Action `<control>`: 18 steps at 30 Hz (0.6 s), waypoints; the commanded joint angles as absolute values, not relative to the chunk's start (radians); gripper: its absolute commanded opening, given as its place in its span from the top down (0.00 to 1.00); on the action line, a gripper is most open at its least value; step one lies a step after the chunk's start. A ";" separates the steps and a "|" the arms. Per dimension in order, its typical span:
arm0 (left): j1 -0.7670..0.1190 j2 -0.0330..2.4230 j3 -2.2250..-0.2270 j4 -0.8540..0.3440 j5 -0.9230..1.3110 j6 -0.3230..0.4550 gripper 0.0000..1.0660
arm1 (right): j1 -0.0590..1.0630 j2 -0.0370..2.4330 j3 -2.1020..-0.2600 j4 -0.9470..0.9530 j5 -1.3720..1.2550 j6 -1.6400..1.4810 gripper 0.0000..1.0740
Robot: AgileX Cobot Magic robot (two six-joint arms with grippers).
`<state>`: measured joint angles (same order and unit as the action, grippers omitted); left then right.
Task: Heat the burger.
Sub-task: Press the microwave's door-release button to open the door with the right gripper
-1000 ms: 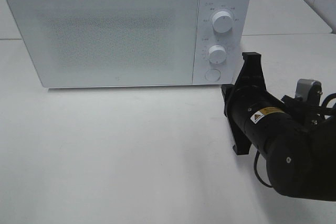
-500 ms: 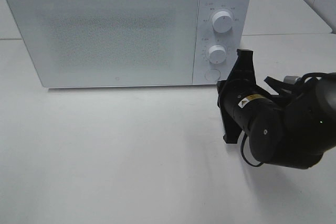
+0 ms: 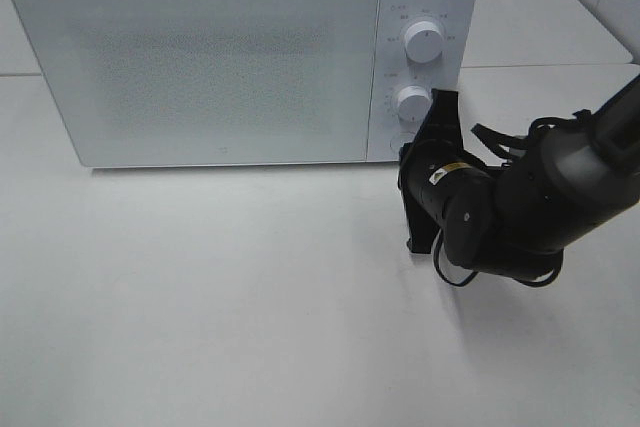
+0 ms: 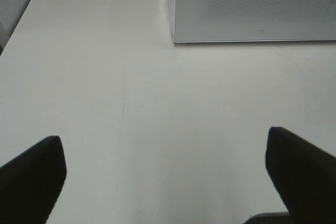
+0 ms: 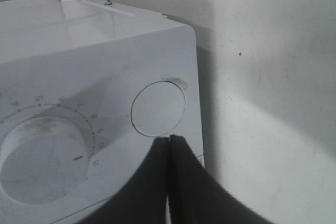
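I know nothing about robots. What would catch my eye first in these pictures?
A big white microwave with its door closed stands at the back of the white table. On the right, a black arm points its shut right gripper at the round button below the two dials. The left gripper hangs open over the table.

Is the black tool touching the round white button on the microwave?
Cannot tell. In the right wrist view the shut tool overlaps the rim of the button; depth is unclear.

Microwave (image 3: 200,57): 1.
Knobs on microwave panel: 2, upper knob (image 3: 424,42) and lower knob (image 3: 412,103).
Button (image 5: 158,108) on microwave panel: 1.
Grippers: 2, left gripper (image 4: 163,142) and right gripper (image 5: 169,140).
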<state>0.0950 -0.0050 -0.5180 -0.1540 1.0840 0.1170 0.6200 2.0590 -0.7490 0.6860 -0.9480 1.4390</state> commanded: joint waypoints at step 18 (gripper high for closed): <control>0.098 -0.018 -0.517 -0.156 1.073 0.111 0.08 | 0.571 2.115 -0.845 0.674 -0.921 1.413 1.00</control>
<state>0.0950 -0.0050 -0.5180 -0.1540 1.0840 0.1170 0.5760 2.1100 -0.8360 0.6820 -0.9270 1.4330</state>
